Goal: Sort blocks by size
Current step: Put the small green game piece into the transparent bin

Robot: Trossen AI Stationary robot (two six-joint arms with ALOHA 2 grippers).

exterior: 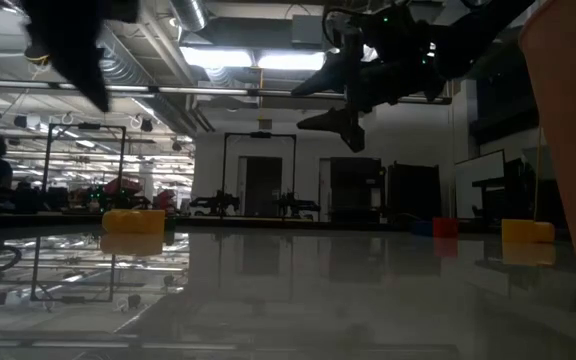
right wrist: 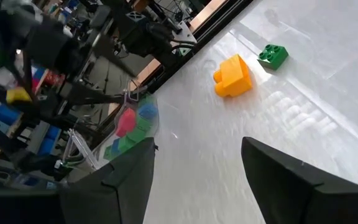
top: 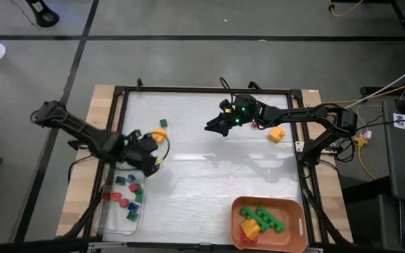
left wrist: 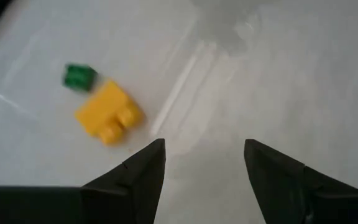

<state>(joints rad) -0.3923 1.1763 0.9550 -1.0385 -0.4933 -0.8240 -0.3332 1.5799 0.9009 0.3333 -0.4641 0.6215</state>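
near the left edge of the table (top: 209, 169), the left gripper (top: 151, 160) hangs with its fingers (left wrist: 145, 168) spread apart and nothing between them, just over the far end of a clear tray (top: 111, 219) that lies along that edge. small red, green and blue blocks (top: 128, 197) lie loose in the tray, touching or nearly touching one another; their headings are too small to tell. just beyond the gripper, toward the far edge, a yellow brick (top: 159, 133) lies flat on the table, and a tiny green cube (top: 164, 124) sits just beside it on the far side, apart from it. in the left wrist view the yellow brick (left wrist: 108, 112) shows studs on one side and lies askew to the fingers, off to one side of them, with the green cube (left wrist: 79, 76) past it.

the right gripper (top: 215, 126) hovers above the far middle of the table, fingers wide and empty. another yellow block (top: 277, 133) rests near the far right corner, with a small red block (top: 256, 126) between it and the gripper. at the near right corner an orange tray (top: 239, 232) holds long green bricks (top: 266, 218), lying aslant, with a yellow and a red piece (top: 249, 228) beside them.
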